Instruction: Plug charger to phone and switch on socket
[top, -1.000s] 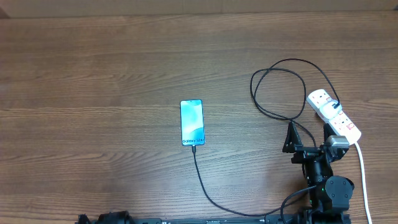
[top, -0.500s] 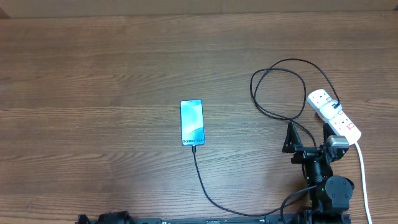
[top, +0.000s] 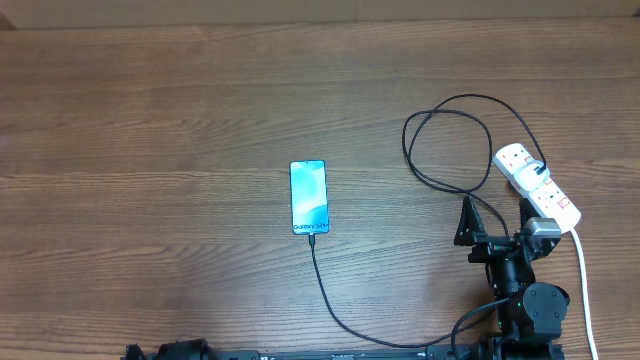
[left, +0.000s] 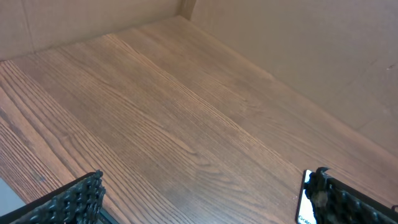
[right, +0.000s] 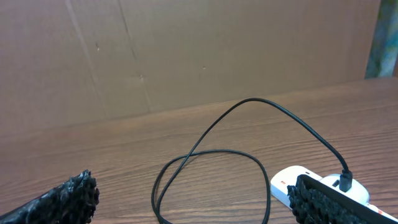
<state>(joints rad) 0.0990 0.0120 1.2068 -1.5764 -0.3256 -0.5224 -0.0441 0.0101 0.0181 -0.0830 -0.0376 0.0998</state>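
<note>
Wood-grain tabletop (top: 150, 120) from edge to edge, plain cardboard walling the far side. From overhead: finds the phone (top: 309, 196) flat and screen-up at mid-table, with the charger (top: 330, 300) meeting its near end, sweeping toward the robot, then off to the right of the phone, looping, and ending at the socket (top: 537, 185) well to the phone's right, white plug (top: 541, 170) seated in an outlet. Places the right fingers (top: 465, 222) spread wide, right of the phone and just short of the socket's near end, gripping nothing. Shows nothing shifted over the last second: same phone, same cable loop, same arm pose. Reads as a pause, probably with both ends plugged in and only the switch in question; cannot tell from up here whether any red switch is on. From the left wrist: looks over bare wood toward the cardboard, left fingers (left: 68, 205) wide apart and empty, a sliver of the phone (left: 303, 202) peeking beside one of them. From the right wrist: right fingers (right: 59, 202) likewise far apart, holding nothing, framing the cable loop and the white socket (right: 286, 183) with the plug (right: 346, 182) standing in it. Likely calls next for a press on that outlet's switch, not visible in this view.
</note>
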